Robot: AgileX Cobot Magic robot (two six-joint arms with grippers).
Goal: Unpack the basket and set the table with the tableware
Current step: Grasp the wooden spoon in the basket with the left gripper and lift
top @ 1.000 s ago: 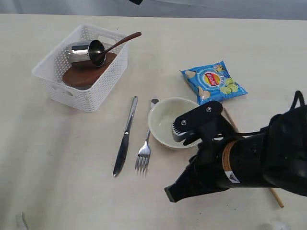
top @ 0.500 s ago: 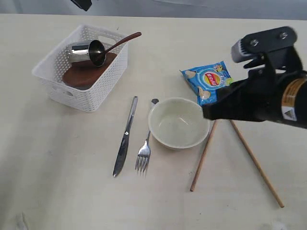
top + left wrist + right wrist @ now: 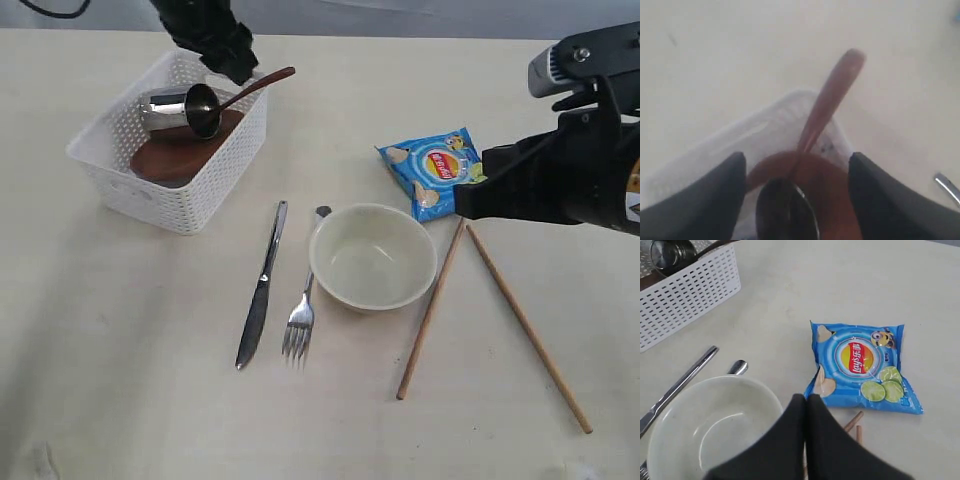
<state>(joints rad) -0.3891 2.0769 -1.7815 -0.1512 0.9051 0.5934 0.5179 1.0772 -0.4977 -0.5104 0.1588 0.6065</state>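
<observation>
The white basket point(image 3: 160, 185) stands at the table's point(image 3: 120, 380) back left. It holds a steel cup point(image 3: 165, 105) on its side, a brown plate point(image 3: 180, 150) and a wooden spoon point(image 3: 255, 85) whose handle sticks out over the rim. My left gripper point(image 3: 235, 60) hovers open over the basket. In the left wrist view its fingers point(image 3: 715, 200) stand on either side of the spoon handle point(image 3: 827, 105), touching nothing. On the table lie a knife point(image 3: 260, 285), a fork point(image 3: 303, 300), a cream bowl point(image 3: 372, 257) and two chopsticks point(image 3: 430, 310). My right gripper point(image 3: 470, 195) hangs shut and empty beside the bowl point(image 3: 710, 425).
A blue chip bag point(image 3: 443, 170) lies behind the bowl, just under my right arm. The chopsticks splay apart to the right of the bowl, one reaching toward the front right edge.
My right arm has lifted off the chopsticks and drawn back to the right. My left gripper has come down over the basket and opened.
</observation>
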